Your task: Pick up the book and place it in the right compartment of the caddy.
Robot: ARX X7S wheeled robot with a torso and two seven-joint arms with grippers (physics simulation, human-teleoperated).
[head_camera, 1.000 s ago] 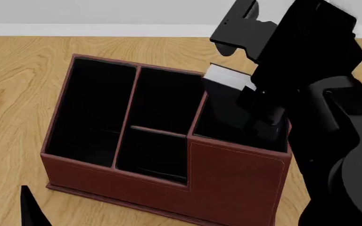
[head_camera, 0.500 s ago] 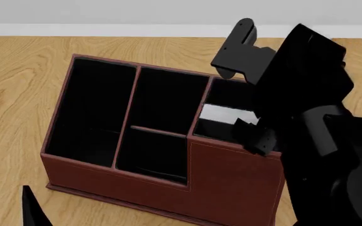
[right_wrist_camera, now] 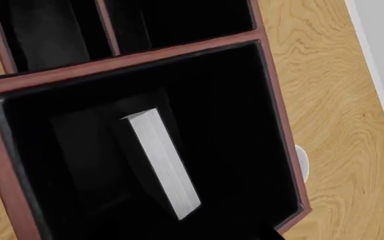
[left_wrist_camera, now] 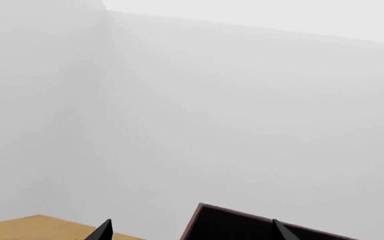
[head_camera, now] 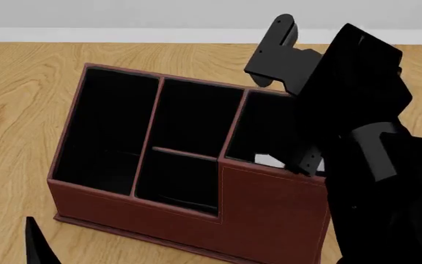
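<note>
One book (right_wrist_camera: 162, 162), one caddy (head_camera: 270, 203)

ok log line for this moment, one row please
stage: placing | thick black book with white page edges: inside taller square compartment of reddish-brown leather-look caddy | right gripper: hidden, over that compartment | left gripper: idle

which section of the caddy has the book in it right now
The right compartment, the square taller-walled section at the caddy's end. The book's white page edges show inside it; the long narrow section and the divided middle one look dark, nothing visible.
</note>
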